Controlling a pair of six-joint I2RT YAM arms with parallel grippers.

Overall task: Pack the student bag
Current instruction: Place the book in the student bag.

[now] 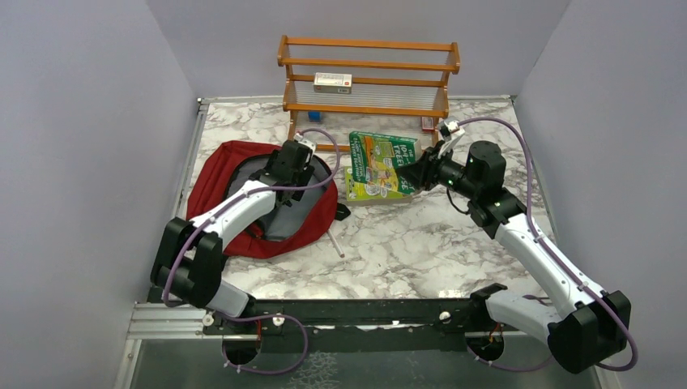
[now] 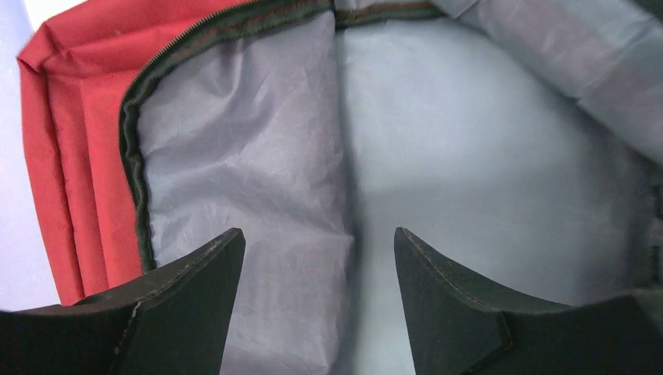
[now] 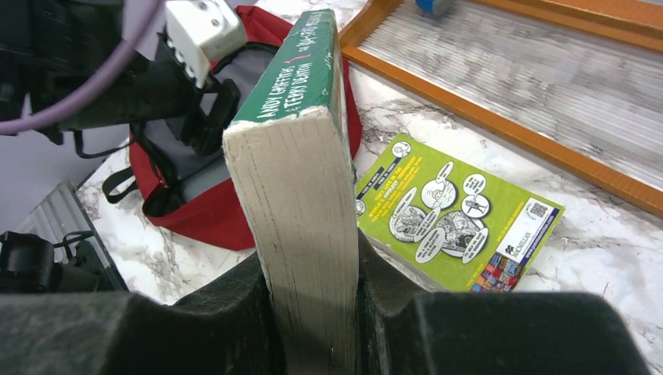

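Observation:
The student bag, dark red with a grey lining, lies unzipped at the left of the table. My left gripper sits at the bag's open mouth. In the left wrist view it is open, with only loose grey lining beyond its fingers and the zipper edge at the left. My right gripper is shut on a thick green-spined book, held on edge above the table, right of the bag. In the top view this book is in the gripper. A second green book lies flat beneath it.
A wooden rack stands at the back with a small box on its shelf. A blue item and a red item sit by its feet. A thin white stick lies near the bag's front.

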